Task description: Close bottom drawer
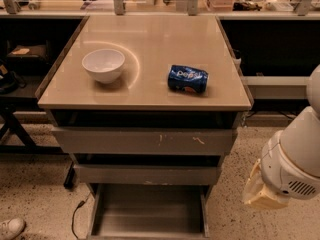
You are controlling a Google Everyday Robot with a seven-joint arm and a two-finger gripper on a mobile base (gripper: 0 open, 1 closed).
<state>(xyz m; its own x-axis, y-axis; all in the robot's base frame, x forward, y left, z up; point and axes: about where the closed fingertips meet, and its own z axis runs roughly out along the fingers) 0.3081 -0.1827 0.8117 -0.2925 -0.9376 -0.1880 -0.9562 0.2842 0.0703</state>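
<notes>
The bottom drawer (148, 211) is the lowest of three stacked grey-brown drawers under the table. It stands pulled far out, and its shallow grey tray lies open to view at the bottom of the frame. Its front panel is cut off by the frame's lower edge. My white arm (295, 156) hangs at the lower right, beside the drawers and apart from them. The gripper (261, 191) shows only as a pale yellowish part at the arm's lower end, right of the open drawer.
A white bowl (103, 65) and a blue Pepsi can (188, 79) lying on its side sit on the beige tabletop (150, 39). The scratched top drawer (145, 141) and middle drawer (147, 174) stick out slightly. A black cable (76, 215) and a shoe (10, 228) lie at lower left.
</notes>
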